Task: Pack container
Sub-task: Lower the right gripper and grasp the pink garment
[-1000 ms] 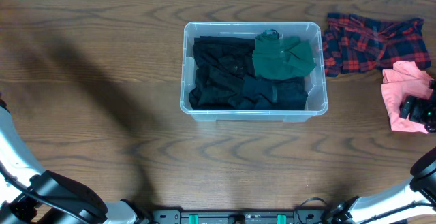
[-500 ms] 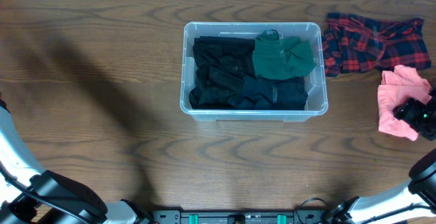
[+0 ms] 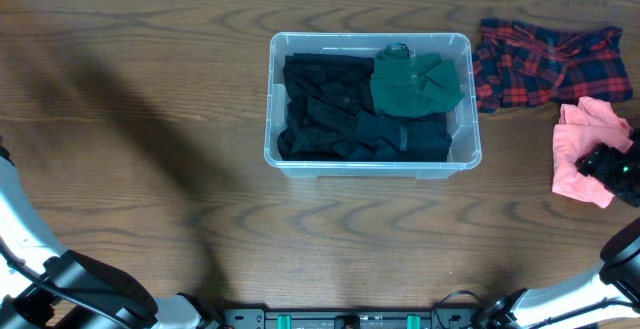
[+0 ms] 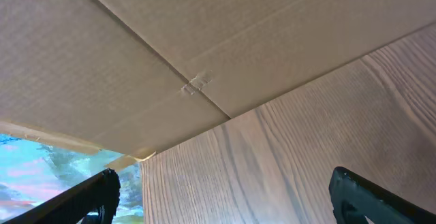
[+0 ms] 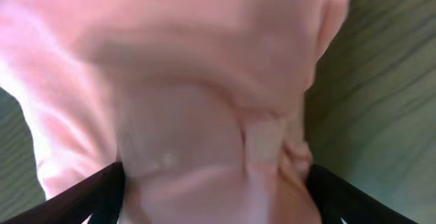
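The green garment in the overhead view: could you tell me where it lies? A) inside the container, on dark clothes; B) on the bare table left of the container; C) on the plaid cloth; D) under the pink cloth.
A: the green garment lies inside the container, atop the dark clothes at its right side.

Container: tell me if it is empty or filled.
Partly filled, upright, no lid. The container holds black clothes and a green garment; the plaid shirt and pink cloth lie outside it.
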`<state>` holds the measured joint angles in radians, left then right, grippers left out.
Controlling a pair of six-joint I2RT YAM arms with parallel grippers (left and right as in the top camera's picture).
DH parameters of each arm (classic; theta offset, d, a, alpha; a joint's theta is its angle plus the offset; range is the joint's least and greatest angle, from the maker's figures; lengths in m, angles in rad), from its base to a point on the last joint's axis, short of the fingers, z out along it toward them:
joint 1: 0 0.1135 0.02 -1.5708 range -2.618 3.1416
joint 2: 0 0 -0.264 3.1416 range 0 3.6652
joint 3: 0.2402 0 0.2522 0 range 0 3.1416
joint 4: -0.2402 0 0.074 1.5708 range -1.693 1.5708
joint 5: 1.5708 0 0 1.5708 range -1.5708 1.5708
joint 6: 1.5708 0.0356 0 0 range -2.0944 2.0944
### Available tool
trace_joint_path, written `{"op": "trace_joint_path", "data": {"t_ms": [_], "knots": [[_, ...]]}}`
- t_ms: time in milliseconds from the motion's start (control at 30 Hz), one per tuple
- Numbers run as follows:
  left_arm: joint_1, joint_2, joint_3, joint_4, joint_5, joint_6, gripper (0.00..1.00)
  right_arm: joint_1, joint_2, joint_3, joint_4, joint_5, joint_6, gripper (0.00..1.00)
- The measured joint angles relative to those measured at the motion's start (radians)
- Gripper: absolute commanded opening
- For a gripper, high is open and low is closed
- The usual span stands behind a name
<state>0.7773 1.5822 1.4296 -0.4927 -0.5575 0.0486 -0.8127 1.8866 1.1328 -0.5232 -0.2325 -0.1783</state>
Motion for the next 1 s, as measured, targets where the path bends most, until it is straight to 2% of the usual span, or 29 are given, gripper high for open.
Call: {"op": "trace_joint_path", "data": {"t_ms": [333,733,833,1000], "knots": [[0.000,0.000,0.000,0.000,0.000,0.000,0.98,0.002,0.005,0.072,-0.015,0.054,-0.058,0.88],[0.000,0.000,0.000,0.000,0.000,0.000,0.98,0.002,0.051,0.072,-0.010,0.055,-0.069,0.86],[0.000,0.000,0.000,0.000,0.000,0.000,0.98,0.002,0.061,0.075,-0.009,0.040,-0.069,0.80],[0.000,0.000,0.000,0.000,0.000,0.000,0.98,0.002,0.069,0.078,-0.011,0.002,-0.072,0.63]]}}
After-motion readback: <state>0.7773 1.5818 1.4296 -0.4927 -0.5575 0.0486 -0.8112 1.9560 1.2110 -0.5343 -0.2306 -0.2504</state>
